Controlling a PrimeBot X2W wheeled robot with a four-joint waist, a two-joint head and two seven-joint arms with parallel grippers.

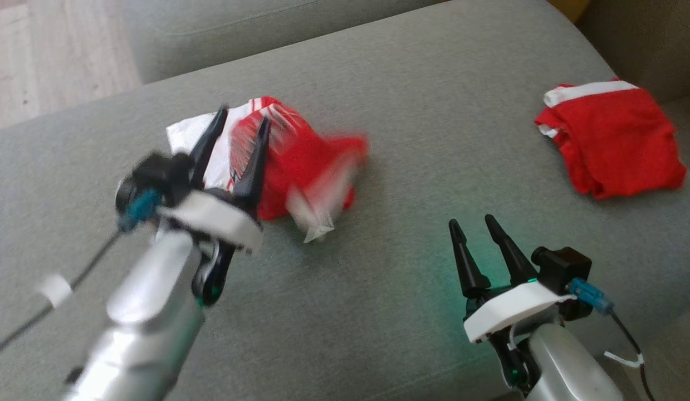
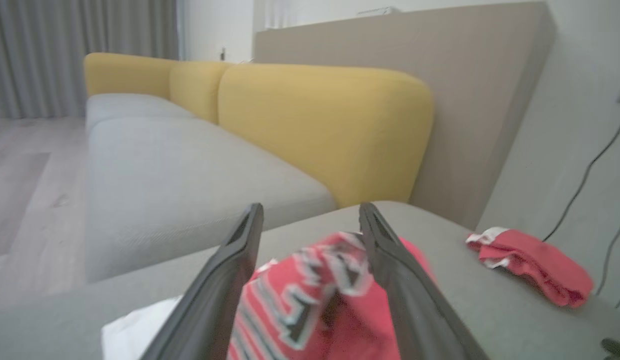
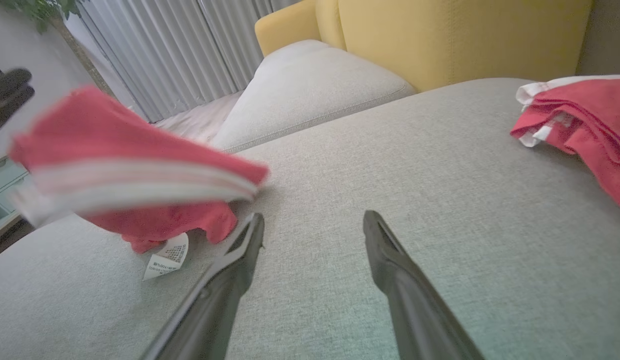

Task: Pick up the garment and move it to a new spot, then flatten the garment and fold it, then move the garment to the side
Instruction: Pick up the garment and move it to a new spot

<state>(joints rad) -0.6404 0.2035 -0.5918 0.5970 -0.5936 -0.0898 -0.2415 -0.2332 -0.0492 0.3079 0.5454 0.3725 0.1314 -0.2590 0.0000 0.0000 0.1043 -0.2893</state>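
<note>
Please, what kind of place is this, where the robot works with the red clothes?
Most likely a living room in a home: a sofa with grey seats and yellow backs, long grey curtains and a pale wooden floor.

We see two matching arms. The left hand and the right hand each carry two long black fingers that taper to pointed tips; in the wrist views they look matt dark grey. Below the fingers sits a white collar, curved like a shell, on a glossy silver forearm. A boxy black camera housing sits at each wrist, with a bright blue plug feeding a thin black cable. The left cable bears a white tag, the right one a white tie. A small green light glows under each collar.
</note>
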